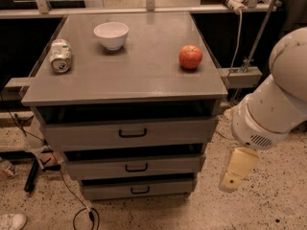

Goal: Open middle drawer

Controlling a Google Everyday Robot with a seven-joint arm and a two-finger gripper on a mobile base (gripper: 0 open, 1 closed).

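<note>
So the grey cabinet is sitting in the middle of the shot, and everything else is placed around it. The middle drawer is sitting in the cabinet's front, sandwiched between the taller top drawer above and the narrower bottom drawer below. Its little black handle is sitting dead centre on the front. It's looking pushed in to me, with its front not sticking out past the other two.

On the cabinet's worktop, a white bowl is standing upright toward the back, left of centre. A crushed can is lying on its side near the left edge. A red apple is resting toward the right side, well apart from both.

The robot's white arm is hanging off to the right of the cabinet, clear of it. The pincer is pointing down at the speckled floor, about level with the middle drawer but not touching the cabinet. Honestly I can't tell how far open the pincer is, and it's not looking like it's holding anything.

A black cable is trailing on the floor in front of the cabinet's lower left corner.
</note>
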